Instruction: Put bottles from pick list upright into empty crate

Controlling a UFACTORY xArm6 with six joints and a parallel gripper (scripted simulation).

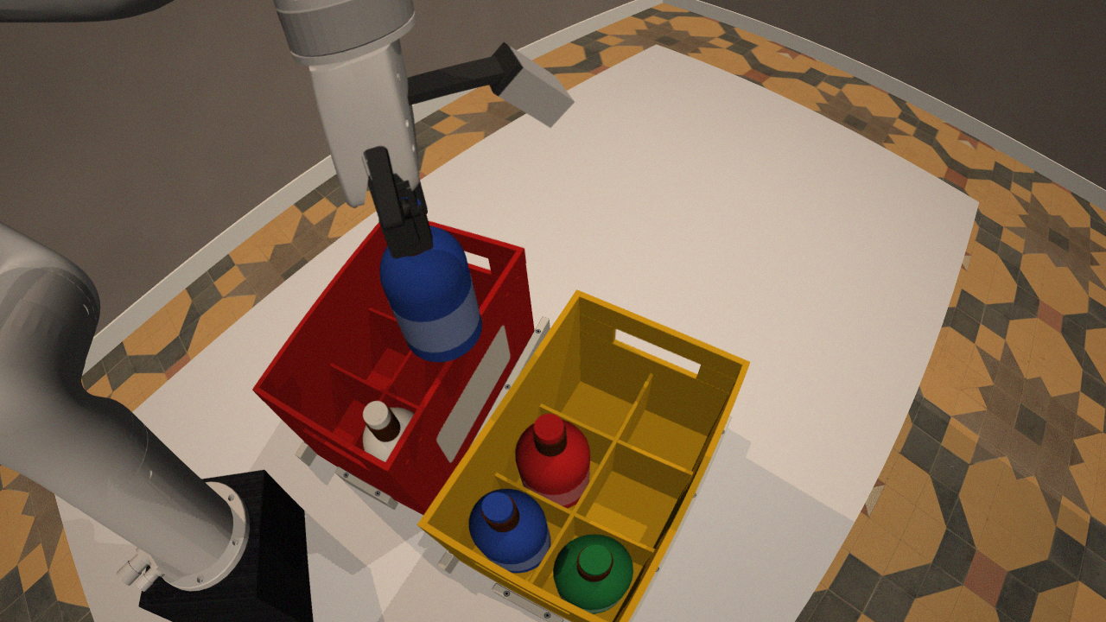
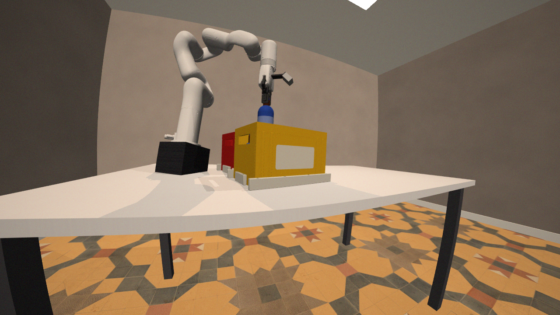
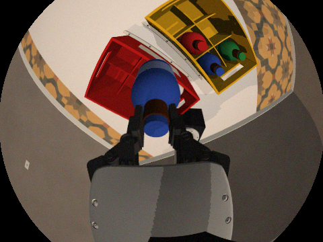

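Note:
My gripper (image 1: 409, 241) (image 2: 266, 101) (image 3: 155, 113) is shut on the neck of a blue bottle (image 1: 433, 289) (image 2: 265, 113) (image 3: 155, 85), upright over the red crate (image 1: 332, 317) (image 2: 227, 152) (image 3: 111, 101). How deep its base is cannot be told. A white bottle (image 1: 386, 444) stands in the red crate's near compartment. The yellow crate (image 1: 657, 371) (image 2: 246, 160) (image 3: 247, 64) holds a red bottle (image 1: 553, 464) (image 3: 192, 42), another blue bottle (image 1: 508, 537) (image 3: 208, 64) and a green bottle (image 1: 593, 580) (image 3: 229, 50). The pick list does not show.
Low pale rails (image 1: 444, 561) (image 2: 289, 183) line the crates on the white table (image 1: 734, 193) (image 2: 137, 195). The black arm base (image 1: 270, 541) (image 2: 182, 156) stands near the red crate's near end. The yellow crate's left wall is close beside the red crate.

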